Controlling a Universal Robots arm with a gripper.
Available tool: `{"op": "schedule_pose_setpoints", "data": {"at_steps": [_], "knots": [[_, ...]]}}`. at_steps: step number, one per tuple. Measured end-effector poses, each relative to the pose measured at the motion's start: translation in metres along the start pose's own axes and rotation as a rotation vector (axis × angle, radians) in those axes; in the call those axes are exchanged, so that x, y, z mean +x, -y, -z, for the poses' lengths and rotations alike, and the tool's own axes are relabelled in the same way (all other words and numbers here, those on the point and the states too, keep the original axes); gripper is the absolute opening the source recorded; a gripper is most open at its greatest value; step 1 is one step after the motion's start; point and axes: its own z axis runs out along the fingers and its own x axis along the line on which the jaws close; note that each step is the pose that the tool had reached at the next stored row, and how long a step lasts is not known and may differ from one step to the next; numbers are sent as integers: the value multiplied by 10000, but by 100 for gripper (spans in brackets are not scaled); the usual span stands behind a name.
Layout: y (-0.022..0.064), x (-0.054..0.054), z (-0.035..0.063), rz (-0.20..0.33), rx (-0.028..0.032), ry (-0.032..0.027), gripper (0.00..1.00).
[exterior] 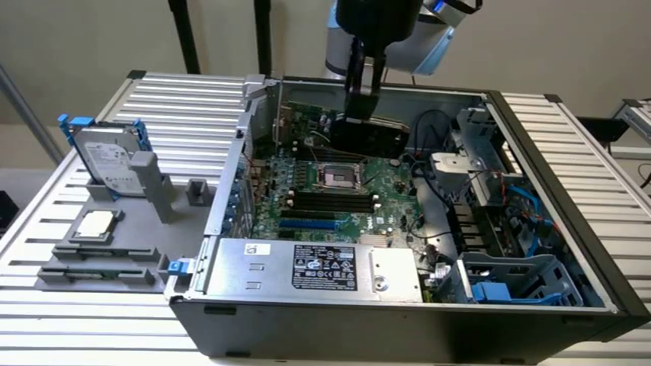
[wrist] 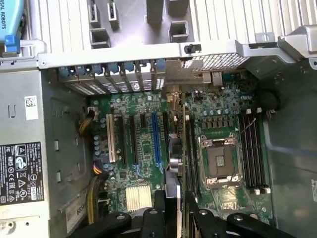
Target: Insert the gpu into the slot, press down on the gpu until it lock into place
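The gpu (exterior: 371,136) is gripped by the jaws, which are closed on its upper edge. It is held upright over the motherboard (exterior: 395,185) inside the open case (exterior: 407,328). The case is laid on its side on the slatted table (exterior: 194,99). In the exterior view the gpu is seen at the far end of the board, beyond the socket (exterior: 341,177). It is well apart from the slot (exterior: 308,225), which is set past the memory strips (exterior: 331,202) and near the power supply (exterior: 315,267). In the wrist view the card is seen edge-on between the black fingers (wrist: 148,220), and its line is set between the slot and the socket, parallel to both. The slot is left unfilled along its whole length. A hard drive (exterior: 107,164) is propped on the table at the exterior view's left.
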Motion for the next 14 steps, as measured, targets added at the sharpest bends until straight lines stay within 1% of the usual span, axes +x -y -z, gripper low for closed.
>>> {"op": "schedule_pose_setpoints", "data": {"at_steps": [2,4,7,9,12,14], "knots": [[0,1,-27,312,-8,-9,26],[-4,3,-55,577,-10,-5,26],[-12,21,-94,808,8,43,26],[-17,57,-125,873,8,91,26],[-27,147,-167,897,13,159,26],[-37,210,-195,900,29,199,26]]}}
